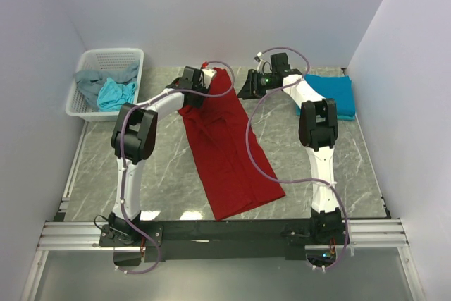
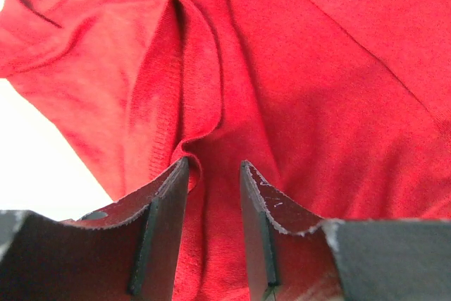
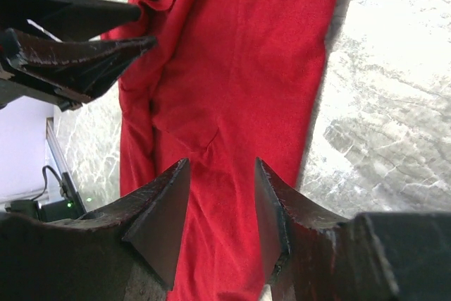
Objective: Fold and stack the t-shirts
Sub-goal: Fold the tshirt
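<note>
Red shirt (image 1: pixel 225 153) lies spread beneath both pincers. Right pincer (image 3: pixel 222 167) hangs with jaws spread, holding nothing. Left pincer (image 2: pixel 213 168) has a fold between its part-open jaws; pinched or not, I cannot tell.

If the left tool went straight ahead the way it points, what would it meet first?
The dark red t-shirt: a raised fold of it sits right at the left tool's parted tips. Depth is unclear, so it may already touch; nothing else lies ahead.
</note>
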Tool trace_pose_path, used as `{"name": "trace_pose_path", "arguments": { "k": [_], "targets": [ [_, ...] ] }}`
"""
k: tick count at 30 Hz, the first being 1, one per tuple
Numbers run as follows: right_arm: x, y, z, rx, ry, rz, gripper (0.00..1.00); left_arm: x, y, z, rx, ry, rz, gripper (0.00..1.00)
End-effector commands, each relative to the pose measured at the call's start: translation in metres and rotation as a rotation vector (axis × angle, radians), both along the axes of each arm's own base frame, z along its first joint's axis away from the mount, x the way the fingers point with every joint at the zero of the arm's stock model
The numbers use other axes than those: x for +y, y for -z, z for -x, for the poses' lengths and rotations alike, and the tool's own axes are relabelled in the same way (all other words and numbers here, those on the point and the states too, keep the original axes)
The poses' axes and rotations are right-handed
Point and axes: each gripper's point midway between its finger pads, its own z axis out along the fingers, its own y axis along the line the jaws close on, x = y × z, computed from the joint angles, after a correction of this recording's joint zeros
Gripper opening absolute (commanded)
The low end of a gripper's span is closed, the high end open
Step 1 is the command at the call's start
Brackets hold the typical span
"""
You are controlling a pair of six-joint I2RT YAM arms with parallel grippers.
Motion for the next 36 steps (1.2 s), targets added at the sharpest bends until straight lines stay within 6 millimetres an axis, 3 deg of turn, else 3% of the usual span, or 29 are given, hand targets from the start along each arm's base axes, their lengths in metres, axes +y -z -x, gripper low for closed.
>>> {"name": "trace_pose_path", "arguments": {
  "k": [1, 10, 17, 28, 36],
  "targets": [
    [0.005, -0.044, 0.001, -0.094, -0.028, -0.033, 0.49, 0.005, -0.045, -0.019, -0.133, -0.037, -0.009, 0.41],
    [0.002, -0.044, 0.002, -0.090, -0.028, -0.037, 0.49, 0.009, -0.026, -0.026, -0.086, -0.067, -0.052, 0.41],
    [0.000, -0.041, 0.002, -0.079, -0.026, -0.041, 0.49, 0.005, -0.026, -0.027, -0.074, -0.043, -0.036, 0.37],
    [0.000, -0.040, 0.002, -0.078, -0.025, -0.039, 0.48, -0.008, -0.043, -0.018, -0.085, 0.010, 0.041, 0.42],
    [-0.002, -0.040, 0.002, -0.076, -0.023, -0.040, 0.48, -0.002, -0.027, -0.015, -0.053, 0.003, 0.003, 0.41]
  ]
}}
